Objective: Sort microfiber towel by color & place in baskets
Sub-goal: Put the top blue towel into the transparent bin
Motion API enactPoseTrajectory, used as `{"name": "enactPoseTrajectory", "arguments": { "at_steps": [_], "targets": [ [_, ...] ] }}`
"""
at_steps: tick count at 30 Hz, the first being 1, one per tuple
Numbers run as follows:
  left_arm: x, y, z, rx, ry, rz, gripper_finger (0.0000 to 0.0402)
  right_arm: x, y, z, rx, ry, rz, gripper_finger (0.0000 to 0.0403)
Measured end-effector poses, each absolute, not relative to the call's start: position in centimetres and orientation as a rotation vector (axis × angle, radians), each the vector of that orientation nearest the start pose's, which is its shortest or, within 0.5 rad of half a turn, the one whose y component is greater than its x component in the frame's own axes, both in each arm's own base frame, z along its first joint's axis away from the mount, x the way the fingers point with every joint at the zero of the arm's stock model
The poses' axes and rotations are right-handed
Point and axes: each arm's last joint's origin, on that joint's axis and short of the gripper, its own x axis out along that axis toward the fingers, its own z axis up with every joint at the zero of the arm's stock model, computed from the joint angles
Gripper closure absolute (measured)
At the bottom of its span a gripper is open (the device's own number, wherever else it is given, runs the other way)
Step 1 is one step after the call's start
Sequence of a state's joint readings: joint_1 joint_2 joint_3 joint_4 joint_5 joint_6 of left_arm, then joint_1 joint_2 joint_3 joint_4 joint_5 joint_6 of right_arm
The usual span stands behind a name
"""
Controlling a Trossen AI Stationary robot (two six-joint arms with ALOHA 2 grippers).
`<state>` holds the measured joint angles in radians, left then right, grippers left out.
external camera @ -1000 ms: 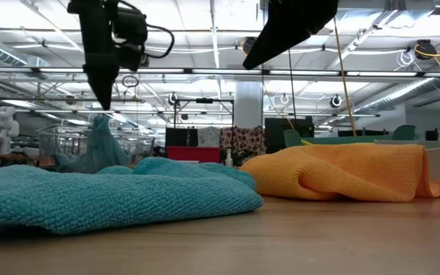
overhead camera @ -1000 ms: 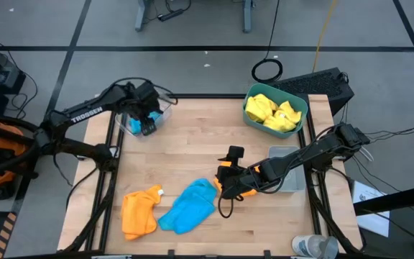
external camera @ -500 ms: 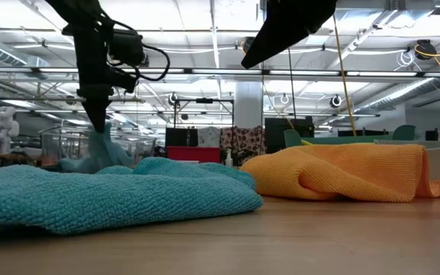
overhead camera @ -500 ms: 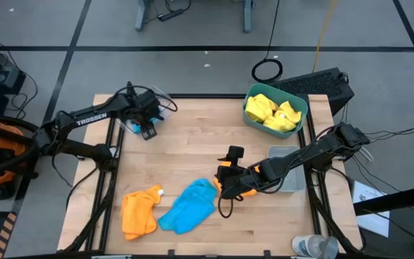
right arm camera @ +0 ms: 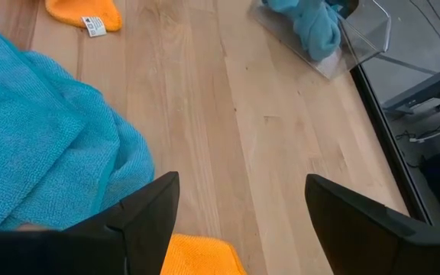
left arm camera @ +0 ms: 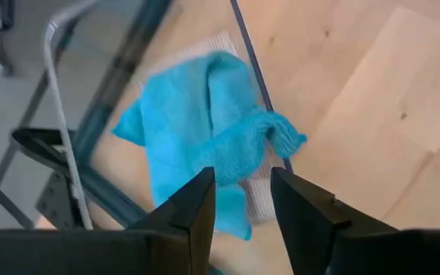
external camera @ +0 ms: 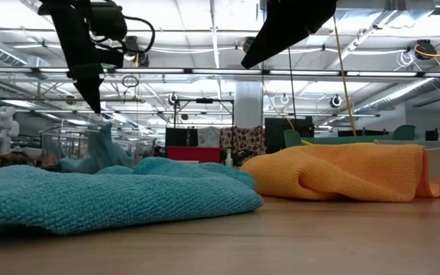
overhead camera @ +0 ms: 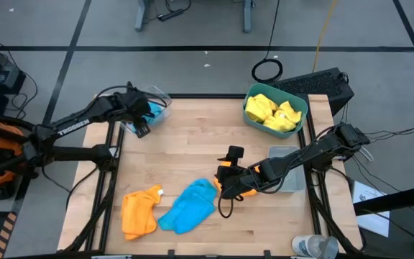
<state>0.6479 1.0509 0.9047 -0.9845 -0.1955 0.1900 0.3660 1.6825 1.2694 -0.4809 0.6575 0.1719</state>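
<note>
Sky-blue microfiber cloth (left arm camera: 205, 137): lies crumpled in the clear rectangular plastic bin (overhead camera: 158, 97) at the table's far left corner, one corner draped over the bin's edge. Half a second ago the left gripper (overhead camera: 140, 124) was well above this cloth; it has since barely moved, fingers a little apart and holding nothing.

Second sky-blue cloth (overhead camera: 187, 206): flat on the pale wooden table (overhead camera: 192, 151) near the front edge, unmoved.

Orange cloth with a white tag (overhead camera: 139, 210): just left of that blue cloth, touching it, unmoved.

Second orange cloth (overhead camera: 233, 180): bunched just right of the blue cloth, under the right gripper (overhead camera: 225, 181). That gripper has not shifted; in the right wrist view its fingers stand wide apart with the orange cloth between them, nothing gripped.

Two bright yellow cloths (overhead camera: 272, 112): heaped in the deep teal bin (overhead camera: 301, 101) at the far right corner.

Small translucent grey bin (overhead camera: 292, 180): at the right edge, partly under the right arm.
</note>
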Motion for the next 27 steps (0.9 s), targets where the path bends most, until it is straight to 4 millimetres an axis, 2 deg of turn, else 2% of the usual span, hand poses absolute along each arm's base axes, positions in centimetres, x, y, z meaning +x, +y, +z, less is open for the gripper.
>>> {"name": "enactPoseTrajectory", "arguments": {
  "at_steps": [4,9,13,19,23,27],
  "targets": [
    [14.5,11.6,26.8,-0.079,1.163,0.606,0.0267,33.8,11.1,25.3,-0.270,0.739,-0.336,0.0127],
    [14.9,12.4,23.8,-0.114,1.226,0.557,0.0267,33.9,11.1,25.3,-0.266,0.734,-0.334,0.0127],
    [14.8,13.4,22.3,-0.147,1.245,0.584,0.0267,33.9,11.1,25.3,-0.267,0.735,-0.333,0.0127],
    [14.8,13.7,23.0,-0.162,1.174,0.577,0.0267,33.9,11.1,25.3,-0.286,0.739,-0.324,0.0127],
    [14.5,14.0,24.3,-0.107,1.144,0.681,0.0267,33.9,11.1,25.3,-0.285,0.739,-0.324,0.0127],
    [13.7,14.6,24.3,-0.082,1.173,0.754,0.0267,33.9,11.1,25.3,-0.284,0.739,-0.324,0.0127]
  ]
}}
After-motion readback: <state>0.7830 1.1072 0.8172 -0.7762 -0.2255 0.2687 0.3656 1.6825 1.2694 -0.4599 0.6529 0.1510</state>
